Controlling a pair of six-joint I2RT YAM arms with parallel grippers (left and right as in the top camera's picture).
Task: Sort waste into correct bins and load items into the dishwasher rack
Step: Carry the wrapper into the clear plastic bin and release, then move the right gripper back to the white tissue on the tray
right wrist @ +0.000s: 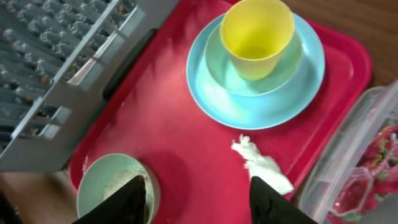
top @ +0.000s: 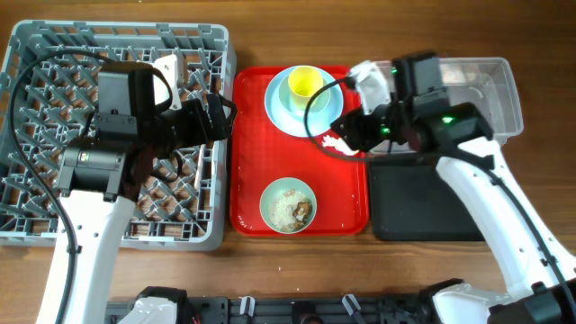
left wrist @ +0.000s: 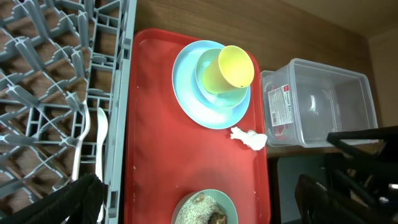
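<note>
- The red serving tray [right wrist: 165,106] was smooth plastic with a soft gloss.
- The dishwasher rack [top: 117,241] was matt grey plastic.
- The tub [left wrist: 323,81] was clear, shiny plastic, and the red wrapper [right wrist: 376,165] inside it looked like crinkled glossy film.
- The black tray [top: 423,202] had a matt face.
- The tissue [right wrist: 264,165] was soft, crumpled paper.
- The yellow cup [right wrist: 257,34], light blue plate [right wrist: 249,112] and pale green bowl [top: 267,198] were smooth plastic with a dull sheen.
- The crumbs [top: 288,209] looked dry and grainy.
- The table [top: 360,270] was wood with visible grain.
</note>
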